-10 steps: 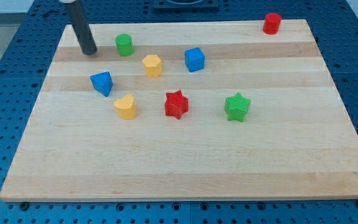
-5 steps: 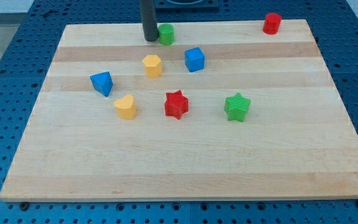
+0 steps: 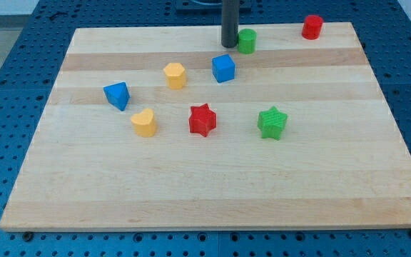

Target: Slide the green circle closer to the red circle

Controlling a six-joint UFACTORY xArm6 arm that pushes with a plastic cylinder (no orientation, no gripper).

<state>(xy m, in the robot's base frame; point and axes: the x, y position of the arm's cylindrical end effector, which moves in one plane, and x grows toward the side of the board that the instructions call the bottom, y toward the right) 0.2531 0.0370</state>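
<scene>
The green circle (image 3: pixel 246 41) stands near the view's top, right of the middle of the wooden board (image 3: pixel 212 200). The red circle (image 3: pixel 312 26) stands at the board's top right corner, well to the right of the green circle. My tip (image 3: pixel 229 46) is right against the green circle's left side. The rod rises straight up out of the view's top.
A blue cube (image 3: pixel 223 68) lies just below my tip. A yellow block (image 3: pixel 175 75), a blue wedge (image 3: pixel 117 95), a yellow heart (image 3: pixel 144 123), a red star (image 3: pixel 202 119) and a green star (image 3: pixel 272 122) lie across the board's middle.
My tip has swept to the right along the board's top, pushing the green circle from the upper left towards the red circle. The other blocks have not moved.
</scene>
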